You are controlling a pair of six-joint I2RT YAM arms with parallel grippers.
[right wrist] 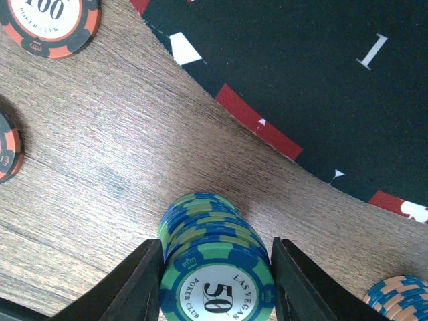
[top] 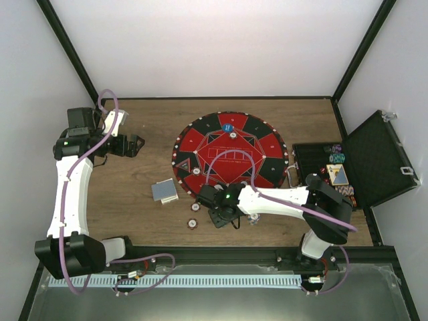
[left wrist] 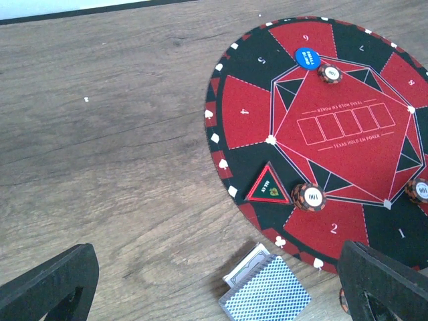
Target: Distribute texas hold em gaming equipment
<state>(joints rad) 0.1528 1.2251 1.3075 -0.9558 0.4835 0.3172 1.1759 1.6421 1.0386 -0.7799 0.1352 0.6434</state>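
My right gripper (top: pixel 224 215) is just off the near edge of the mat, shut on a stack of green-and-blue 50 chips (right wrist: pixel 215 274) that stands on the wood between its fingers (right wrist: pixel 137 287). Red 100 chips lie nearby (right wrist: pixel 50 23), on the table (top: pixel 192 223) and on the mat (left wrist: pixel 309 196). A blue-backed card deck (top: pixel 164 190) lies left of the mat and also shows in the left wrist view (left wrist: pixel 267 291). A blue button disc (left wrist: pixel 307 57) sits at the mat's far side. My left gripper (top: pixel 130 145) is open and empty, high over the table's left.
The round red-and-black mat (top: pixel 200 134) fills the table's middle, with a triangular all-in marker (left wrist: pixel 267 186) on it. An open black case (top: pixel 384 157) holding more chips stands at the right. Blue-and-orange chips (right wrist: pixel 401 297) lie right of my right gripper.
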